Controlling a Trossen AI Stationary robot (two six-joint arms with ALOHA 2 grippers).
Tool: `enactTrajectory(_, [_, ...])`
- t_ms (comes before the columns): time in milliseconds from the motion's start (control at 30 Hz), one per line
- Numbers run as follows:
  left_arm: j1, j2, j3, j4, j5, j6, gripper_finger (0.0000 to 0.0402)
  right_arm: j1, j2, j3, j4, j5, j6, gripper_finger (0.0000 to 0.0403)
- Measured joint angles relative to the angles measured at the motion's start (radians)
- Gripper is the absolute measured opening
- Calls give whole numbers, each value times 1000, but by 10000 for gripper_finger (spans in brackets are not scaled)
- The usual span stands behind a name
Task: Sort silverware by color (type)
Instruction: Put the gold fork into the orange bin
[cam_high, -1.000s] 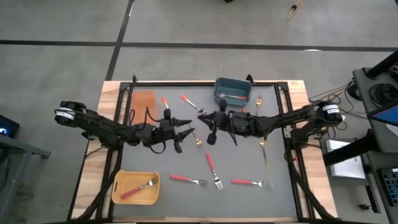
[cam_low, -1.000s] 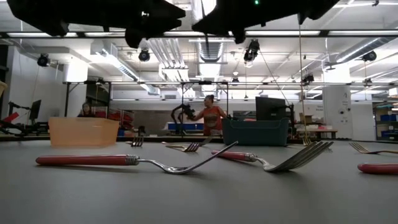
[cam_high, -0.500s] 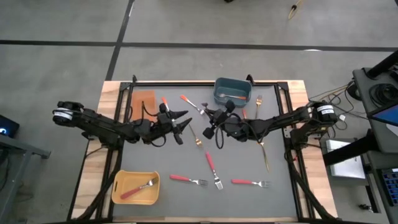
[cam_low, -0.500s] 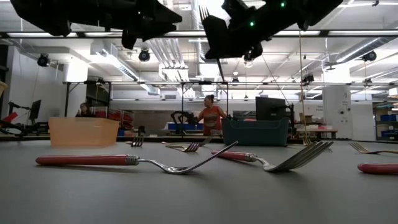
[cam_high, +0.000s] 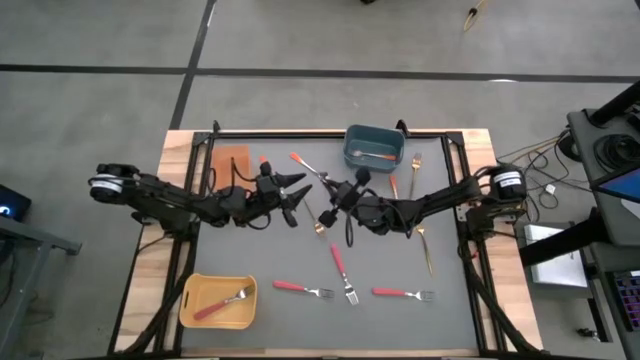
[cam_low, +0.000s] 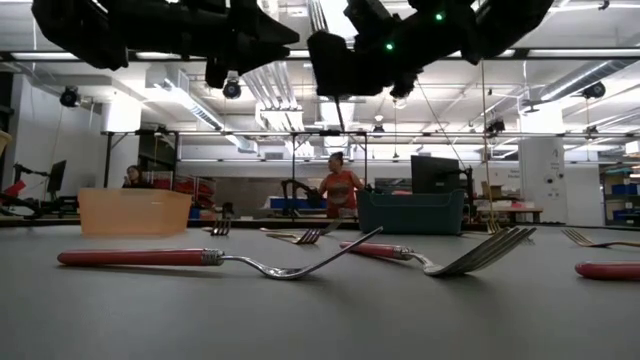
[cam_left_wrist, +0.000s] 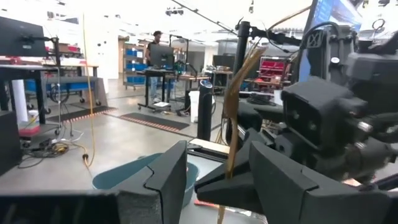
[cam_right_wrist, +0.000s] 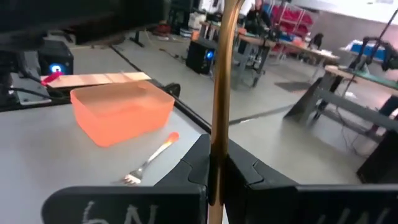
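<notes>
A thin all-gold fork (cam_right_wrist: 222, 68) stands upright, pinched between the right gripper's (cam_right_wrist: 214, 163) pressed-together fingers, its handle also rising in the gap between the left gripper's (cam_left_wrist: 217, 177) spread fingers (cam_left_wrist: 163, 180). Three red-handled forks (cam_high: 302, 289) lie loose on the grey tabletop (cam_high: 250, 250), beyond both fingers, and a fourth in the yellow bin (cam_high: 218, 301).

One camera hangs high over the table (cam_high: 400, 320), looking straight down on its whole top. Another sits at the table's surface, looking level across it into the room beyond. Each wrist camera rides close behind its own arm's fingers, facing the other arm. The high and low views share the forks nearest the front edge.
</notes>
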Motion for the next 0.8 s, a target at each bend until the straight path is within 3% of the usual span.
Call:
enactTrajectory(200, [0,9,0,14,8,0,155,2,96,121,-1,10,-106,11])
enactTrajectory(367, [0,7,0,17,8,0,155,2,174,219,-7,79,-222,12])
enactTrajectory(500, [0,-4,-14,15,-6,0,148,2,182,231,-10,104,-245,12])
enactTrajectory(800, [0,-5,-14,9,-7,26,65,2,167,212,-8,92,-242,12])
